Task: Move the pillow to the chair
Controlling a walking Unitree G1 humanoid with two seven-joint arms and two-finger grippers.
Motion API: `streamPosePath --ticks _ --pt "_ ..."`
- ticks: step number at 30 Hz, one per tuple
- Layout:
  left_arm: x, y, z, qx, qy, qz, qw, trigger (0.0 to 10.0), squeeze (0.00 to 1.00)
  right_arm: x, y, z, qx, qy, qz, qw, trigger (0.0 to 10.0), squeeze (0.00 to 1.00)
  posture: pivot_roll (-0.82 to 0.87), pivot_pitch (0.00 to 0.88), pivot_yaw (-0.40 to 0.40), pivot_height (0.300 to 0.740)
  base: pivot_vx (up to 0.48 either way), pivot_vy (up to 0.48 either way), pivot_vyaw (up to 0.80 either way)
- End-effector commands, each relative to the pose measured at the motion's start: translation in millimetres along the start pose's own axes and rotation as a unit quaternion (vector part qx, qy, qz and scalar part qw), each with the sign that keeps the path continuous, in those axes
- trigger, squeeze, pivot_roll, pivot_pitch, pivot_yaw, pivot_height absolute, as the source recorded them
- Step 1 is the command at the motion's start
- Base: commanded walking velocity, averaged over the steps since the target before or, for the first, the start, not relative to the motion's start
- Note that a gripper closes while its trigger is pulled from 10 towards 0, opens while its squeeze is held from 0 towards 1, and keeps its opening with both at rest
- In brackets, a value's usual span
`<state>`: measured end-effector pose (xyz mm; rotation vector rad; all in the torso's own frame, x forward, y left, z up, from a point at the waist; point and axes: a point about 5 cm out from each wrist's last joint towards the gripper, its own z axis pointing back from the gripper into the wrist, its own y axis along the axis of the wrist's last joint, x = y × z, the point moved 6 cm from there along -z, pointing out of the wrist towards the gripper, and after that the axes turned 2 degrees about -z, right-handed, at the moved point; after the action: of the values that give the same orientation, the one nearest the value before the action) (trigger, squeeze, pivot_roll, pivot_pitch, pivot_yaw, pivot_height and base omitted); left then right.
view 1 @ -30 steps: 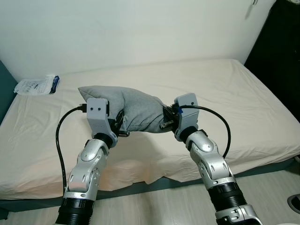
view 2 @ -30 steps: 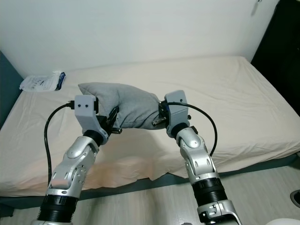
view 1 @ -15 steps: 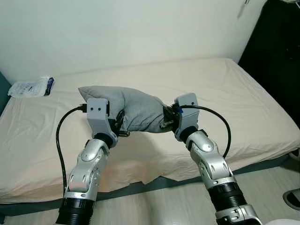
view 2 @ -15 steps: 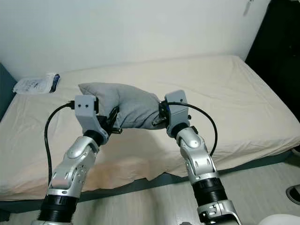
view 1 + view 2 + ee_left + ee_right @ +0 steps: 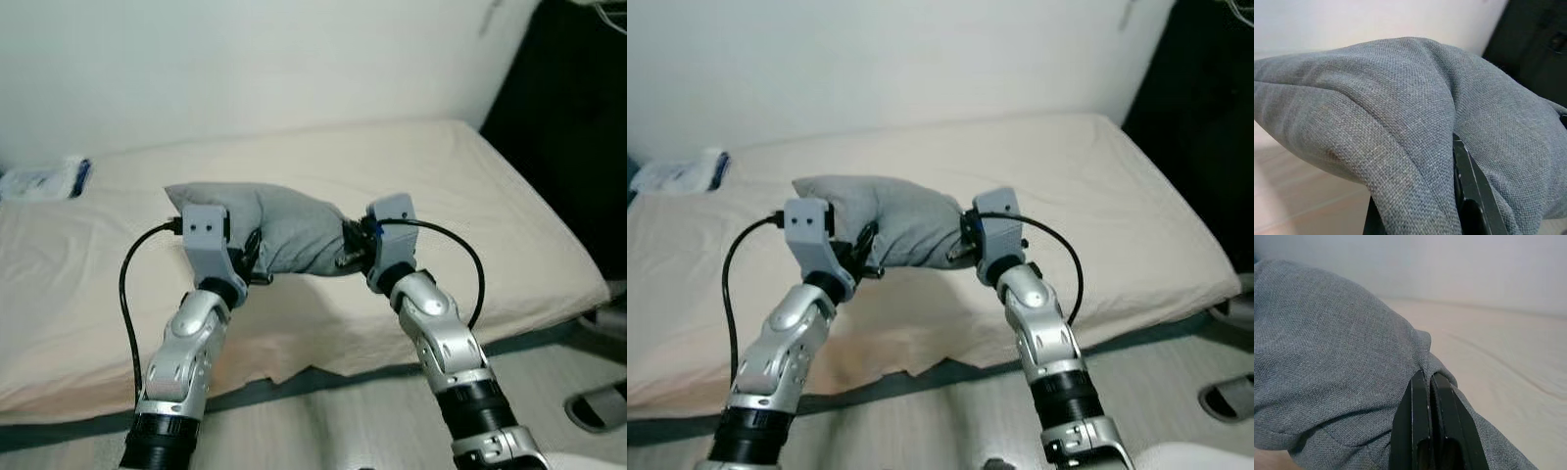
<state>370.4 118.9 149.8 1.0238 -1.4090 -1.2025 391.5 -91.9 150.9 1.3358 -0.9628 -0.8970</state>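
Observation:
A grey fabric pillow point(image 5: 284, 227) hangs in the air between my two arms, above the front part of a bed point(image 5: 470, 186) with a beige sheet. My left gripper point(image 5: 250, 257) is shut on the pillow's left end, the cloth bulging over its black fingers point(image 5: 1469, 191). My right gripper point(image 5: 345, 251) is shut on the right end, its two fingers point(image 5: 1422, 421) pressed together with a fold of the pillow point(image 5: 1327, 367) pinched between them. No chair can be made out.
A white packet point(image 5: 44, 179) lies at the bed's far left by the pale wall. A black object point(image 5: 578, 127) stands to the right of the bed. Pale wood floor point(image 5: 343, 421) runs along the bed's front edge, with a grey slipper point(image 5: 598, 406) at lower right.
The whole picture has slid leftward, so the camera has turned right. The pillow and both grippers keep the same hold and pose.

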Motion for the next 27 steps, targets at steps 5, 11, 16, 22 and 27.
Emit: streamPosePath --ticks 5,11,16,22,27 --pt "-19.9 18.4 3.0 0.034 0.037 -0.005 0.999 10.0 0.00 8.1 3.5 2.7 0.012 -0.019 -0.005 1.000 10.0 0.00 0.00 0.101 0.006 0.740 0.000 0.000 0.00" --pt "-20.7 18.0 2.9 0.032 0.038 -0.009 0.999 10.0 0.00 8.2 3.1 3.2 0.012 -0.020 -0.005 1.000 10.0 0.00 0.00 0.101 0.008 0.740 0.000 0.000 0.00" --pt "-21.0 19.9 2.2 0.034 0.039 -0.008 0.999 10.0 0.00 8.4 3.1 3.0 0.012 -0.020 -0.005 1.000 10.0 0.00 0.01 0.102 0.008 0.740 0.000 -0.096 0.00" --pt "-24.3 18.6 1.5 0.029 0.049 -0.012 0.998 10.0 0.00 8.4 3.0 3.1 0.012 -0.020 -0.005 1.000 10.0 0.00 0.01 0.101 0.010 0.740 0.000 -0.480 0.00" --pt "-27.0 16.7 2.0 0.026 0.056 -0.008 0.998 10.0 0.00 8.3 2.9 3.4 0.011 -0.020 -0.006 1.000 10.0 0.00 0.00 0.102 0.010 0.740 0.000 0.000 0.00"
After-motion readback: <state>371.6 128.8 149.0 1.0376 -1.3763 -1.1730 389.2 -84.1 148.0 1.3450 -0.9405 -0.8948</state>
